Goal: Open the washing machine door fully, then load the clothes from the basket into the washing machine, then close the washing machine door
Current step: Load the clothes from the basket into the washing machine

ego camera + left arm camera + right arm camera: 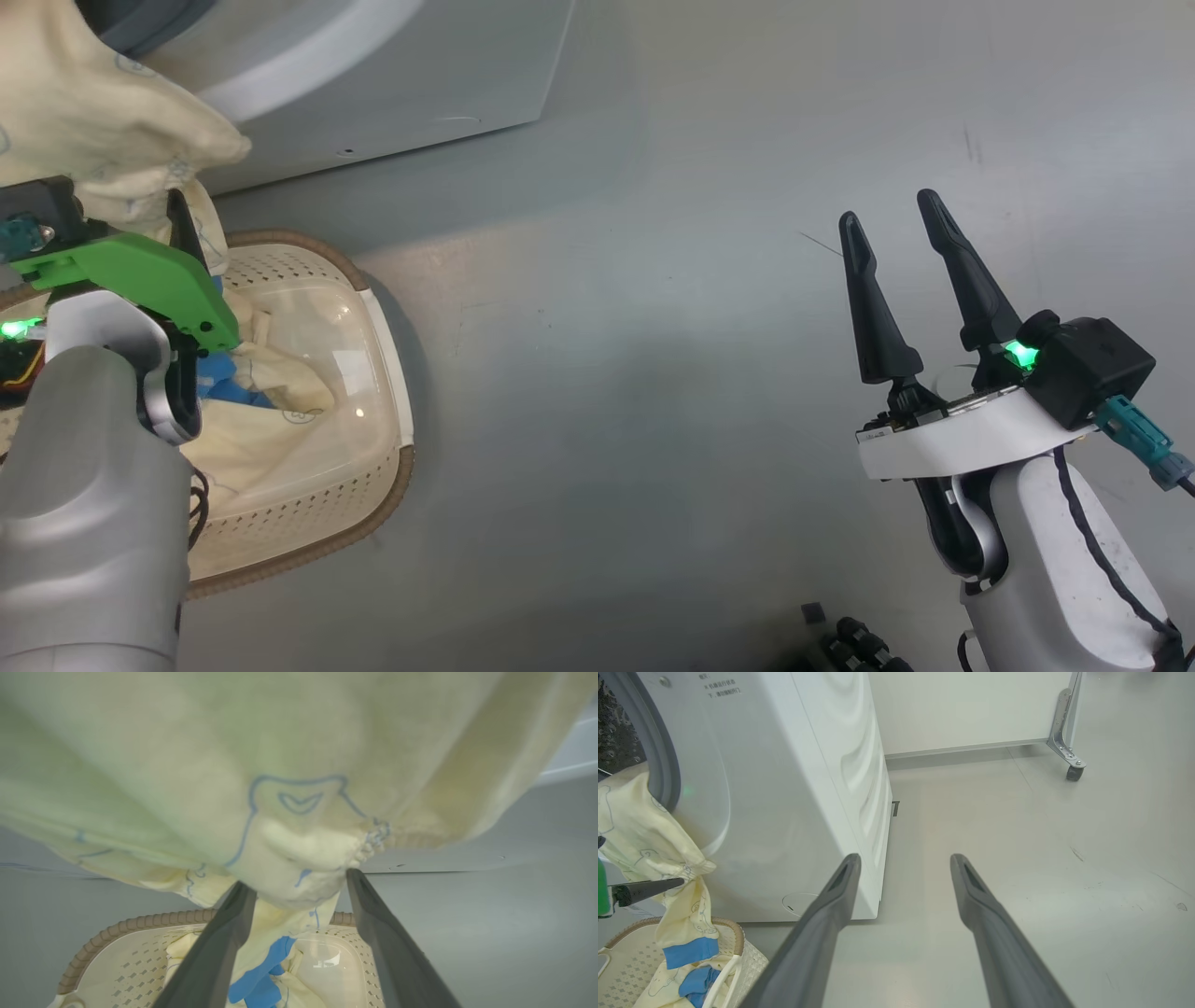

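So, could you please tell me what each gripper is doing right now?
Left gripper: open, the clothes between its fingers.
Right gripper: open, empty.

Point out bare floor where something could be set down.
Free: grey floor between the oval cream perforated basket and the right gripper. Crowded above the basket, where pale yellow clothes hang from the white washing machine.

The head view looks steeply down at the floor [653, 373]. The left wrist view is very near the clothes [299, 765]. The right wrist view faces the washing machine [784, 788] (all three share the basket [280, 527]).
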{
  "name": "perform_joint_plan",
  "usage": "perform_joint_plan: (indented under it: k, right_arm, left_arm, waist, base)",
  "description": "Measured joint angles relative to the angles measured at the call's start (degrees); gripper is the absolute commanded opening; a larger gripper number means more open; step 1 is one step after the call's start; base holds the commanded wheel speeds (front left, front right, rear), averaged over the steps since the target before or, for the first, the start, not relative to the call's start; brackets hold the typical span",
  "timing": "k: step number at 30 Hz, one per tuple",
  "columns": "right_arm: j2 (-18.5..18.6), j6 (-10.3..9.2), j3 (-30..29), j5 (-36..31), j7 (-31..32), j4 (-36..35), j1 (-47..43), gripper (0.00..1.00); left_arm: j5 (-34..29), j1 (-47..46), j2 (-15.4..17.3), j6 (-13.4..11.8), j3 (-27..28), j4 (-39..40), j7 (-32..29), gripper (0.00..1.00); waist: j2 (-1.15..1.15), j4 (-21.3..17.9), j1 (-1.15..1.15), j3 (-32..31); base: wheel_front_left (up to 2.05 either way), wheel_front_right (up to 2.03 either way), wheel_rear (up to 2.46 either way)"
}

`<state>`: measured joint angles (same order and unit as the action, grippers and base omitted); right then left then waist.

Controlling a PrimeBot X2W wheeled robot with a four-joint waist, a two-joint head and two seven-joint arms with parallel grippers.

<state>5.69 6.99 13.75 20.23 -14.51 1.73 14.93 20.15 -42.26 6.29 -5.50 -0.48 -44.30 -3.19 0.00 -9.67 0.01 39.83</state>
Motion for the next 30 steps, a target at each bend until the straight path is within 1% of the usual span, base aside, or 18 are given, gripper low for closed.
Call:
perform_joint_plan:
  k: [4,5,6,7,17,24,30]
  right_arm:
    - [-0.1,0.00,0.0,0.0,0.0,0.1,0.3,1.00]
    - [-0.1,0.00,0.0,0.0,0.0,0.1,0.6,1.00]
    - [-0.1,0.00,0.0,0.0,0.0,0.1,0.9,1.00]
    - [-0.1,0.00,0.0,0.1,0.0,0.1,1.2,1.00]
    - [-0.1,0.00,-0.5,0.3,0.0,0.4,2.2,1.00]
    - [0.2,0.00,-1.8,0.3,0.0,0.6,2.2,1.00]
    - [0.4,0.00,-1.9,0.3,0.0,0.9,2.2,1.00]
  left_arm:
    - [-0.1,-1.9,0.2,-0.3,0.6,-1.5,1.6,1.00]
    - [-0.1,-2.1,0.2,-0.3,0.7,-1.9,1.8,0.76]
    - [-0.2,-2.2,0.2,-0.3,0.7,-2.2,2.0,0.25]
    - [-0.2,-2.3,0.2,-0.3,0.7,-2.8,2.3,0.00]
    - [-0.2,-2.9,-0.1,-0.7,2.2,-5.5,5.8,0.00]
    - [0.0,-3.2,-2.0,-0.7,1.5,-6.5,8.9,0.00]
    - [0.5,-2.5,-2.6,2.0,0.3,-6.1,9.4,0.00]
  waist:
    - [0.00,-0.3,0.00,0.9]
    - [0.00,-0.4,0.00,1.1]
    - [0.00,-0.4,0.00,1.2]
    - [0.00,-0.4,0.00,1.2]
    - [0.00,0.0,0.00,1.5]
    - [0.00,1.6,0.00,0.9]
    - [0.00,2.9,0.00,-0.1]
  base:
    - [0.00,0.00,0.00]
    - [0.00,0.00,0.00]
    - [0.00,0.00,0.00]
    - [0.00,0.00,0.00]
    - [0.00,0.00,0.00]
    - [0.00,0.00,0.00]
    - [0.00,0.00,0.00]
